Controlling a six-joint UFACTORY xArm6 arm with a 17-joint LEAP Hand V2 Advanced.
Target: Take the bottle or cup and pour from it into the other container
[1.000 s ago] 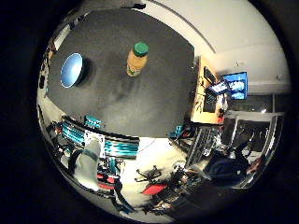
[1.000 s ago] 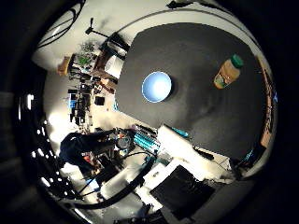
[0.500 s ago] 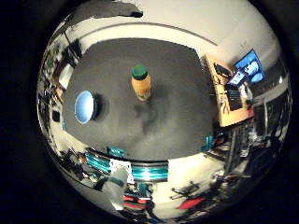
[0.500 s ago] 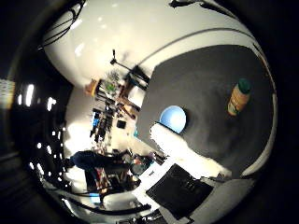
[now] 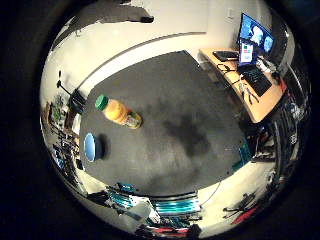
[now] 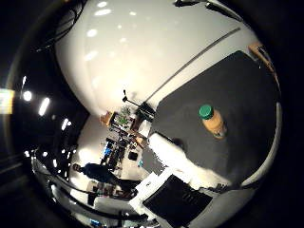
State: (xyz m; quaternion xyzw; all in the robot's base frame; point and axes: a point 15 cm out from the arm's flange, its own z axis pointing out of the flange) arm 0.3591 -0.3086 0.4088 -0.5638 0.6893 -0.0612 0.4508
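Now the palm views have swung round since a second ago, while the orange juice bottle with a green cap [image 5: 118, 112] stands unmoved on the dark rectangular tabletop [image 5: 200, 100], near the blue bowl [image 5: 90, 147]. The hand [image 6: 178, 164] is well apart from the bottle, so the reach looks barely begun; whether its fingers are open or closed I cannot tell.

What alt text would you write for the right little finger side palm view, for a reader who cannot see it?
A bottle of orange juice with a green cap stands on a dark grey table, apart from a blue bowl near the table's edge. A wooden desk with screens stands beside the table.
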